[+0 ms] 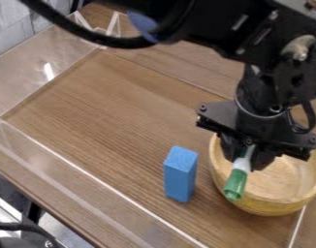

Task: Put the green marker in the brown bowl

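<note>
The blue block (181, 173) is standing upright on the wooden table (109, 107), apart from the brown bowl (280, 197) at its three o'clock and seemingly no part of this job. The gripper (251, 155) is clamping the upper end of the green marker (238, 180), which is hanging tilted, its tip toward seven o'clock over the bowl's near rim, probably ready for dropping inside. The bowl's right edge is running out of frame, and the arm is hiding the bowl's far side.
</note>
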Robot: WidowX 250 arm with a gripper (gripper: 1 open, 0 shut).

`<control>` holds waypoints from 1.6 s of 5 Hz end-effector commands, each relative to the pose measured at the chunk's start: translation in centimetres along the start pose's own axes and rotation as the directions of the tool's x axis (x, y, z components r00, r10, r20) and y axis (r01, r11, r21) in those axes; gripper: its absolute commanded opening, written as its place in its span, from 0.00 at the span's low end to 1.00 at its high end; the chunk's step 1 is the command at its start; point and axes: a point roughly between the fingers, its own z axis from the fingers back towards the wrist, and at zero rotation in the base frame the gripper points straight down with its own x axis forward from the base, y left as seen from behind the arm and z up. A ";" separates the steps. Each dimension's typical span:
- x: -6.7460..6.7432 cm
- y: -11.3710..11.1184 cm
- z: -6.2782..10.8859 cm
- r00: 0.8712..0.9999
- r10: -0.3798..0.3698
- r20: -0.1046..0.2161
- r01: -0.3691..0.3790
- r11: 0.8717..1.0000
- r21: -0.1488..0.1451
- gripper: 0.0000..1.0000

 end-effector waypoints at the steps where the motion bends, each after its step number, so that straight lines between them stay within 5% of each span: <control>1: 1.8 -0.4 1.7 0.998 0.031 0.059 -0.028 0.999 -0.044 0.00; 8: 2.4 -0.9 0.8 0.994 0.068 0.085 -0.062 0.995 -0.074 0.00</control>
